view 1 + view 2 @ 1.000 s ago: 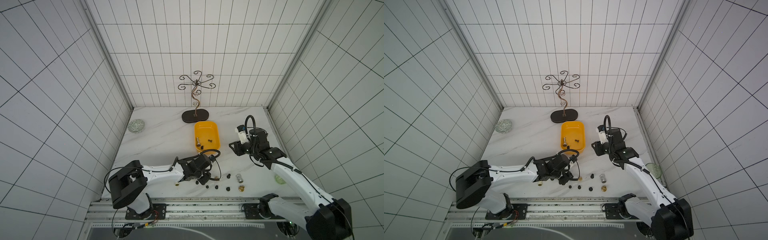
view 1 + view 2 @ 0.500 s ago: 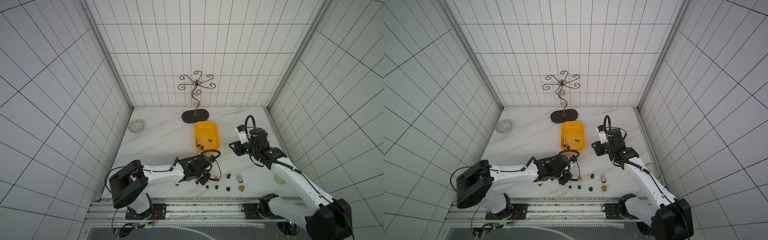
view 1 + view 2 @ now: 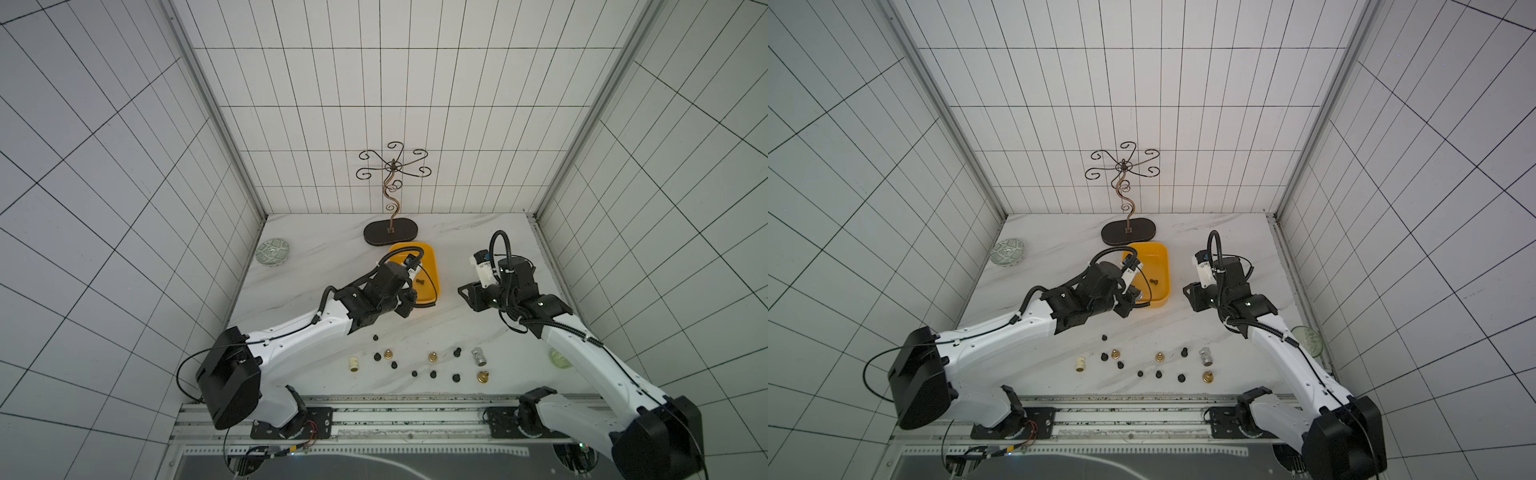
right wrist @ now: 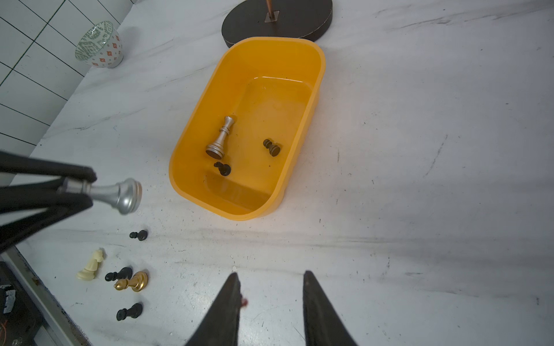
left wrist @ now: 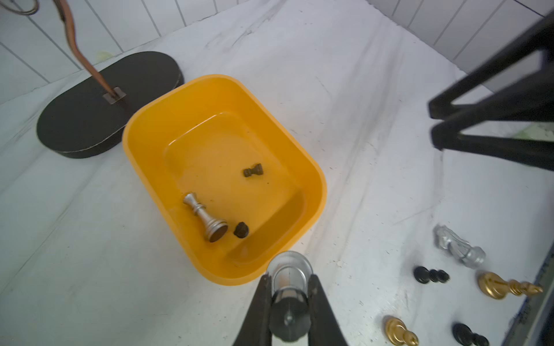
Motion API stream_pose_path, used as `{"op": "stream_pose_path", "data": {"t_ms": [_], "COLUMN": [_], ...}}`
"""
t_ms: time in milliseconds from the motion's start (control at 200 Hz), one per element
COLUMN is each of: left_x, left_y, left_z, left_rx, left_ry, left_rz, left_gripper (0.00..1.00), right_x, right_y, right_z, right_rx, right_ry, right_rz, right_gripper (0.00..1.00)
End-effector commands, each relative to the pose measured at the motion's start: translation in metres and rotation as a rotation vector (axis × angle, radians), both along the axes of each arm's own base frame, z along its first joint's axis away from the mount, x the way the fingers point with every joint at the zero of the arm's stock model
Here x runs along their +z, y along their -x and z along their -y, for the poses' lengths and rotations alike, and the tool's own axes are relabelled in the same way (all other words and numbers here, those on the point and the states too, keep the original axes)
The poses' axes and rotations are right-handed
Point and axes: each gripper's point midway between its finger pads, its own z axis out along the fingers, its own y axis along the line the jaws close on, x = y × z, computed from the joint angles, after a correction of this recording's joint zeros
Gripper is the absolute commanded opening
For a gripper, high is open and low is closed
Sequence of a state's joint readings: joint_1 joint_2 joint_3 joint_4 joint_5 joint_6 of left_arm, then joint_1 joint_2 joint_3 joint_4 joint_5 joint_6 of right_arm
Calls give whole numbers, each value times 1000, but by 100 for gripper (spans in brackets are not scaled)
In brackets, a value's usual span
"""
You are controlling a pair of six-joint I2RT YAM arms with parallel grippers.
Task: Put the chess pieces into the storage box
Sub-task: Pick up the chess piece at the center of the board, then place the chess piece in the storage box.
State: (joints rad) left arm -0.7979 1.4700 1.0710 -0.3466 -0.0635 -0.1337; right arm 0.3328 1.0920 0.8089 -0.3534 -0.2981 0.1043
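Observation:
The yellow-orange storage box (image 3: 433,266) (image 3: 1160,262) (image 5: 311,176) (image 4: 317,69) holds a lying silver piece (image 5: 205,216) (image 4: 220,139) and two black pawns (image 5: 253,171) (image 5: 241,230). My left gripper (image 5: 289,280) (image 3: 1133,300) is shut on a silver chess piece (image 5: 289,266) (image 4: 121,195), held above the table just short of the box's near corner. More chess pieces lie near the front edge: black pawns (image 3: 457,352), gold ones (image 3: 482,376), a cream one (image 3: 353,363) and a silver one (image 3: 478,356). My right gripper (image 4: 269,277) (image 3: 467,293) hovers open and empty to the right of the box.
A dark oval stand base (image 3: 390,232) with a curled wire tree touches the box's far end. A patterned bowl (image 3: 272,251) sits at the far left wall. A pale green disc (image 3: 559,359) lies by the right wall. A metal rail (image 3: 374,409) runs along the front edge.
My left gripper closed on the silver piece among the loose pieces, then rose and moved toward the box with it. The right arm has stayed put.

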Motion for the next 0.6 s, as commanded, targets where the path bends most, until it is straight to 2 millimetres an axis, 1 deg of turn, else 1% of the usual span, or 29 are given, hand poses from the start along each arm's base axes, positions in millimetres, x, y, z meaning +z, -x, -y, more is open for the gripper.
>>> {"op": "stream_pose_path", "data": {"t_ms": [0, 65, 175, 250, 295, 435, 595], "left_x": [-3, -12, -33, -40, -45, -64, -72], "left_y": [-25, -35, -47, -53, -55, -61, -66], "left_z": [8, 12, 20, 25, 27, 28, 33], "left_rx": [-11, -18, -25, -22, -13, 28, 29], "left_ry": [32, 6, -51, -46, -46, -55, -41], "left_rz": [-7, -27, -63, -71, -83, -149, -155], "left_gripper": [17, 17, 17, 17, 19, 20, 21], "right_x": [-9, -10, -10, -10, -9, -10, -12], "right_y": [1, 1, 2, 3, 3, 4, 6], "right_z": [3, 3, 3, 3, 3, 3, 3], "right_rx": [4, 2, 0, 0, -1, -1, 0], "right_ry": [4, 4, 2, 1, -1, -3, -13], "right_rz": [-16, -17, -18, -17, -14, -13, -18], "right_gripper": [36, 36, 36, 35, 36, 35, 36]}}
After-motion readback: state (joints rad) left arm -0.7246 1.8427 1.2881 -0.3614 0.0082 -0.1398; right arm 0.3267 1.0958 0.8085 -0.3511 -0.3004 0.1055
